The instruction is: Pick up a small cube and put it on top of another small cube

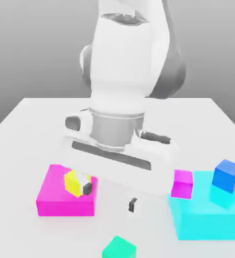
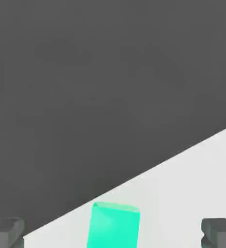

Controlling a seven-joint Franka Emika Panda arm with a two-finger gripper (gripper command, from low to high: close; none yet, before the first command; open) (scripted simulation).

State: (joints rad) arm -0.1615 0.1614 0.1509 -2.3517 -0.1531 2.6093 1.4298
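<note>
Between the jaws: nothing held. Two-finger gripper [image 2: 113, 232] spread fully apart, touching nothing. Small plain teal-green cube [image 2: 113, 225] ahead, centred between fingertips [image 2: 6, 231], apart from both.

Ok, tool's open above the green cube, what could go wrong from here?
The green cube sits close to the table's near edge, so a bump from the open tool could push it off. The magenta cube rests on the cyan block right beside the blue cube, leaving little clearance for placing.
</note>
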